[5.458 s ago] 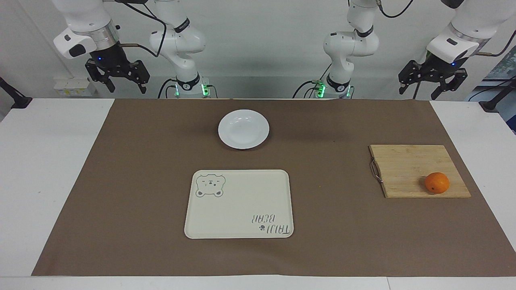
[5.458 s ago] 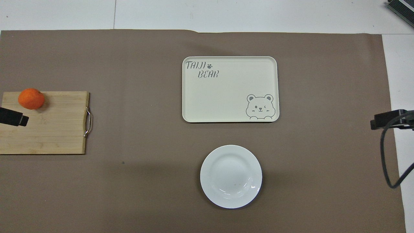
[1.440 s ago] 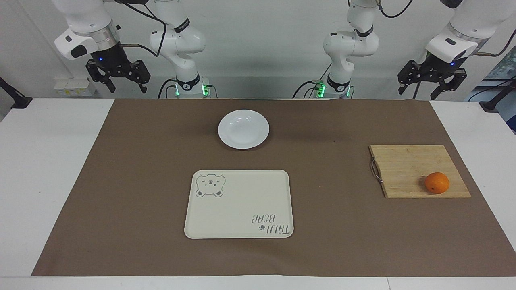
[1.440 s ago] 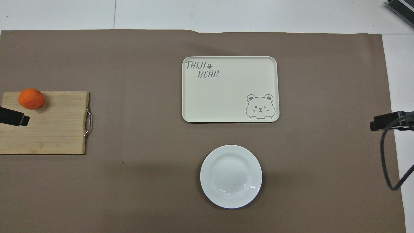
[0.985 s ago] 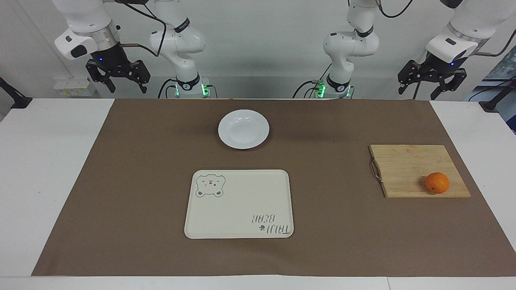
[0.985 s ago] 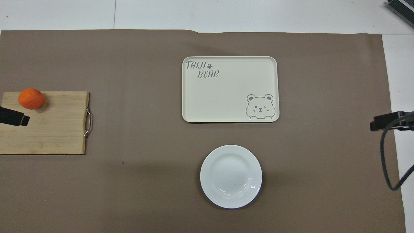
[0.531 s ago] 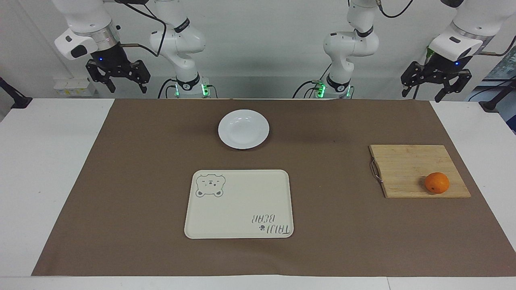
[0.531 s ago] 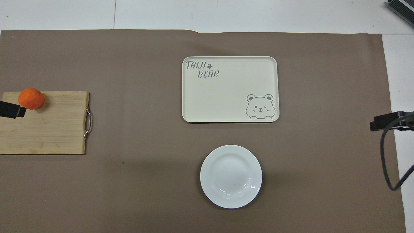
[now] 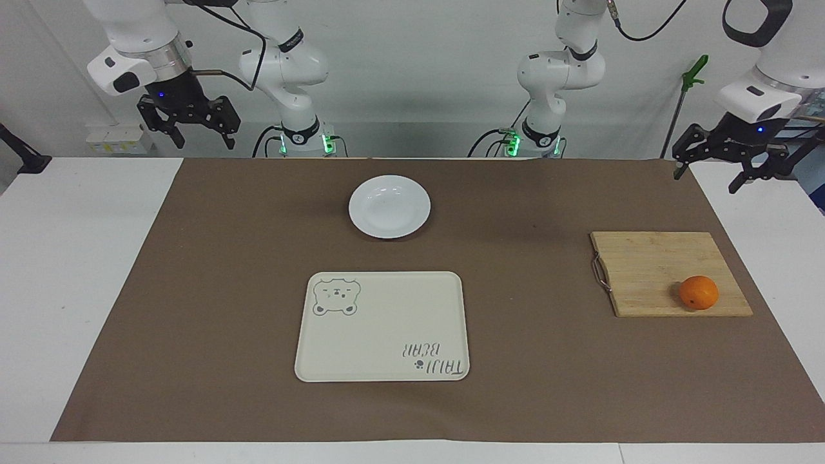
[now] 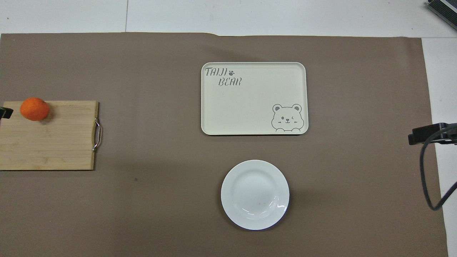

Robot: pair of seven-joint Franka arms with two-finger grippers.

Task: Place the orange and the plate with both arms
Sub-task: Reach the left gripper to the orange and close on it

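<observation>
- I see the small round orange fruit (image 9: 698,292) resting on the rectangular bamboo cutting board with a metal handle (image 9: 651,267), at the corner of the board farthest from the robots, toward the left arm's end of the table.
- I see the round glossy white shallow plate (image 9: 389,206) lying flat on the brown paper table cover (image 9: 225,270), mid-table and near the robots' bases.
- The cream rectangular tray with a bear drawing (image 9: 383,326) lies farther from the robots than the plate — apart from it, with nothing on it.
- The left arm's black two-finger gripper (image 9: 706,169) hangs in the air over the corner of the brown cover at its own end of the table, well apart from the orange; its fingers stand spread, holding nothing.
- The right arm's black two-finger gripper (image 9: 190,134) hangs raised at the table's edge at its own end — fingers spread, holding nothing, well apart from the plate.
- In the overhead view, only a black tip of the left gripper shows at the edge, just beside the orange.
</observation>
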